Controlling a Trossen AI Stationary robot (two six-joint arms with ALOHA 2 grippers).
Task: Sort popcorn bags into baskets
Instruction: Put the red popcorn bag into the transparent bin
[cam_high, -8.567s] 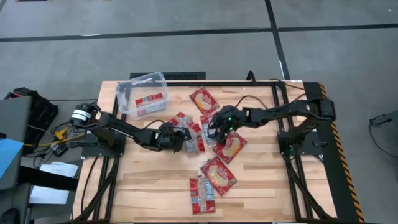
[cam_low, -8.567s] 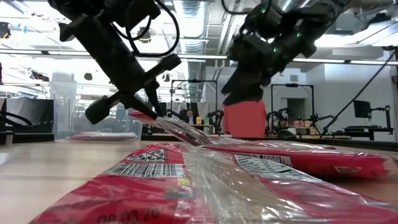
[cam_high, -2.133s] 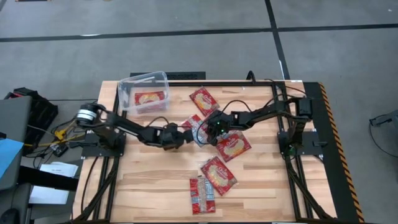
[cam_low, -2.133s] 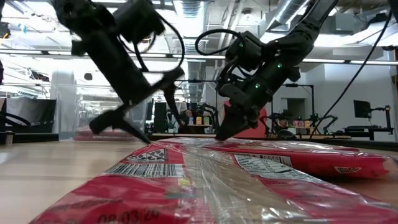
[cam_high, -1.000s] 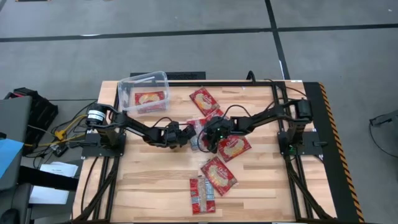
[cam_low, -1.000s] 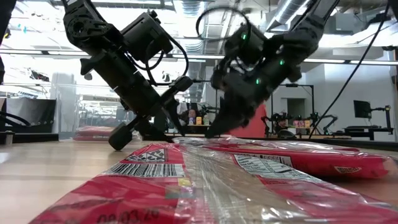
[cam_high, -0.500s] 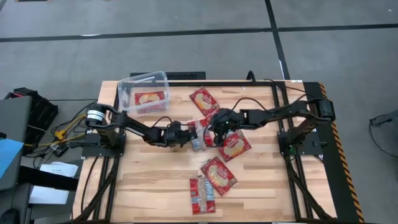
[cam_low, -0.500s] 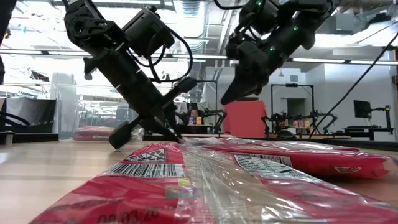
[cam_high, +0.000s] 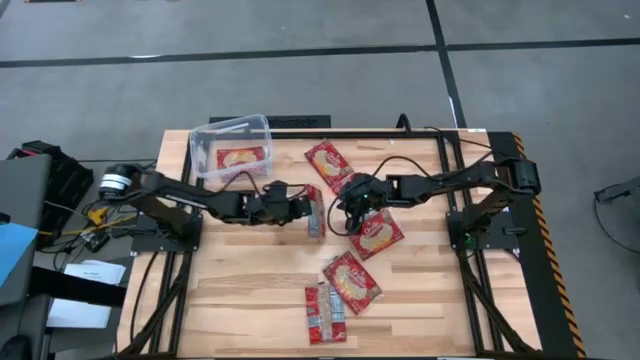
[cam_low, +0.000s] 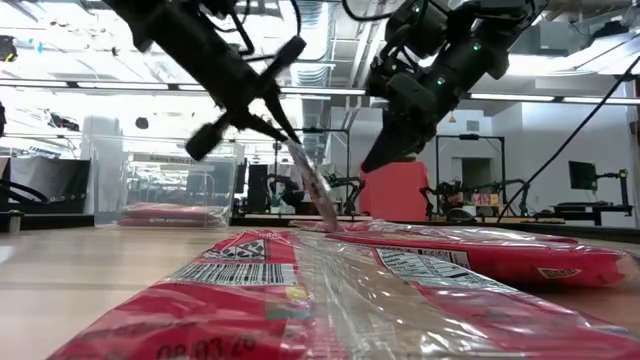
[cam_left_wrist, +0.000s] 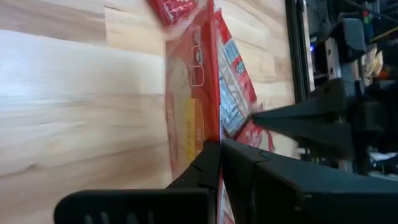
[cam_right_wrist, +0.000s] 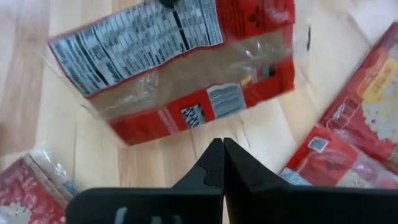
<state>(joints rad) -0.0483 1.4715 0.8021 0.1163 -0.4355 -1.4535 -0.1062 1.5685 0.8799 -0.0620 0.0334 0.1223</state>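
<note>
My left gripper (cam_high: 303, 208) is shut on a red popcorn bag (cam_low: 311, 187) at mid-table and holds it up. My right gripper (cam_high: 350, 208) is shut and empty, raised just to the right of that bag; its wrist view shows the bag's label side (cam_right_wrist: 168, 59). The clear basket (cam_high: 205, 152) stands at the far left with one packet (cam_high: 240, 158) lying flat in it. More red bags lie flat on the table: one far of centre (cam_high: 328, 160), one right of centre (cam_high: 376, 233), two near the front (cam_high: 350, 280) (cam_high: 324, 312). My left gripper pinches the bag's upper edge (cam_left_wrist: 213, 127) between its two fingers. The fingers come from the table's left, slanting down. The bag hangs slanted below them, edge-on to the wrist camera. I cannot tell whether its lower end (cam_low: 331, 222) touches the packets beneath.
Bare wood lies at the table's near left (cam_high: 240, 290) and between the basket and the arms. The black frame rails (cam_high: 470, 250) run along the table's right side. More packets (cam_right_wrist: 367, 112) lie just right of my right gripper.
My left gripper has shut on the bag's edge at table level, then risen, lifting the bag so that it hangs slanted. My right gripper, its tips down at the packets a second ago, has gone up and now stays there, shut.
</note>
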